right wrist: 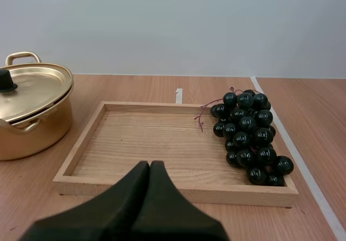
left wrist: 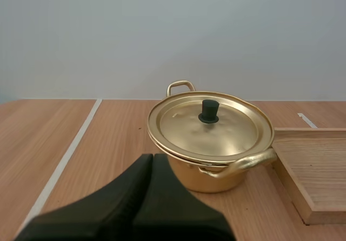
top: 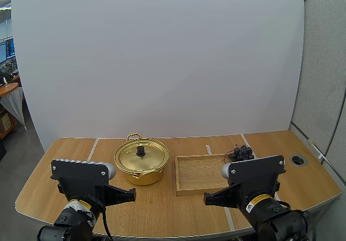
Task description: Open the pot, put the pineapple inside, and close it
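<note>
Pot (top: 141, 161), lid (left wrist: 216, 132) on, stands on desk (top: 162, 206) straight ahead of left claw (left wrist: 152, 158), pressed together, empty; left arm nearer. Fruit is grapes (right wrist: 248, 135), at tray's (right wrist: 140, 141) right side, ahead-right of right claw (right wrist: 150, 165), also together.

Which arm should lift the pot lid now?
Left. The left gripper, shut, points straight at the pot and its lid; the right gripper points at the tray and grapes.

You see a glossy gold metal pot (left wrist: 216, 177), its lid knob (left wrist: 208, 110) matt black; a matt wooden tray (right wrist: 151, 144); glossy dark grapes (right wrist: 248, 135).
</note>
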Controlling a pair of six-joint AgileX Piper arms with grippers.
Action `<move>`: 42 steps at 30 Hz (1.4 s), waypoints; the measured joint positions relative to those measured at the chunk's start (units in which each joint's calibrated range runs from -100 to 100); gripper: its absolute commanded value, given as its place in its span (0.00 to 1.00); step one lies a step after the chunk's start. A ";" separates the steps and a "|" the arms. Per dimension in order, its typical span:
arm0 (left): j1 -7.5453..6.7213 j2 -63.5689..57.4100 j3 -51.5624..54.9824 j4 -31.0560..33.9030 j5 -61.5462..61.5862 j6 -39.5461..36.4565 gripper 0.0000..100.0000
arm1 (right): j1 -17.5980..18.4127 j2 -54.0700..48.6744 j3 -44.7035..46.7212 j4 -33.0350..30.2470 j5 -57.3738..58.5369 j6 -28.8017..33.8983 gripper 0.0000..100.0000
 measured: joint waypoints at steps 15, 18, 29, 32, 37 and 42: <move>0.00 0.00 0.00 1.39 0.77 -3.00 0.00 | 0.00 0.00 0.00 0.00 0.00 -0.04 0.00; 0.00 0.00 0.00 1.39 0.77 -3.00 0.00 | 0.00 0.00 0.00 0.00 0.00 -0.04 0.00; 0.00 0.00 0.00 1.39 0.77 -3.00 0.00 | 0.00 0.00 0.00 0.00 0.00 -0.04 0.00; 0.00 0.00 0.00 1.39 0.77 -3.00 0.00 | 0.00 0.00 0.00 0.00 0.00 -0.04 0.00; 0.00 0.00 0.00 1.39 0.77 -3.00 0.00 | 0.00 0.00 0.00 0.00 0.00 -0.04 0.00; 0.00 0.00 0.00 1.39 0.77 -3.00 0.00 | 0.00 0.00 0.00 0.00 0.00 -0.04 0.00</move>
